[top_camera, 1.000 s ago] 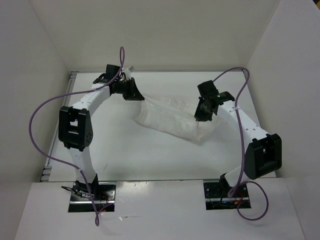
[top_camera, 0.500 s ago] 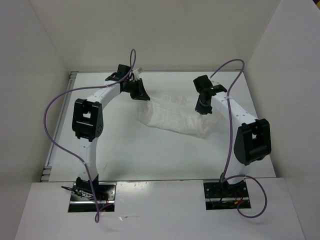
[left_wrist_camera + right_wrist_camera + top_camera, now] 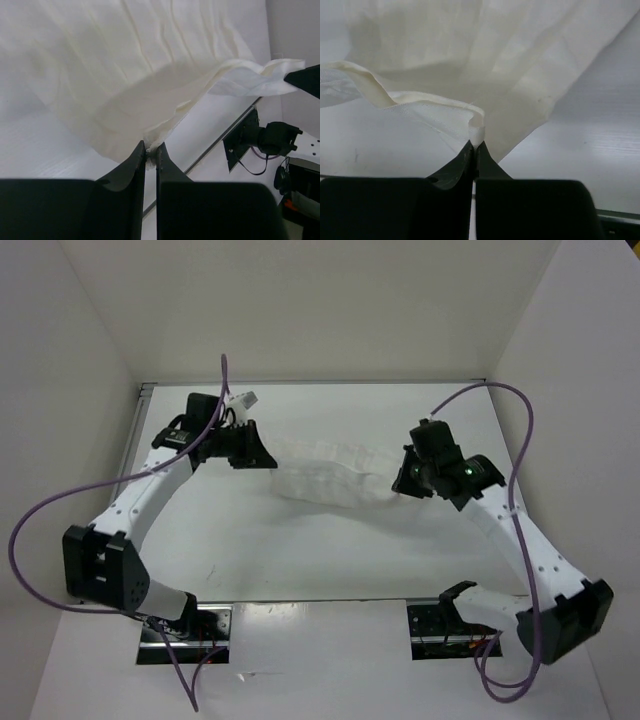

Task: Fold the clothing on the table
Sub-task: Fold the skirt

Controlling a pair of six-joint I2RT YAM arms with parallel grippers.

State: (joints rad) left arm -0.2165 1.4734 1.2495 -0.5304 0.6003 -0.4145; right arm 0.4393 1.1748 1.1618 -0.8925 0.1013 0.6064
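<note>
Both left gripper (image 3: 151, 149) and right gripper (image 3: 474, 145) pinch clothing (image 3: 325, 478)

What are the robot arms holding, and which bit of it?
Both hold the clothing. The left end effector pinches the edge at its left end, and the right end effector pinches a folded edge at its right end.

We are holding our left arm (image 3: 140, 495) bent out to the left with its wrist turned inward, and the left gripper (image 3: 151, 150) is pinching an edge of the clothing (image 3: 325, 475). Our right arm (image 3: 520, 540) is mirroring it, elbow low at the right, the right gripper (image 3: 474, 146) clamping another edge tightly.
</note>
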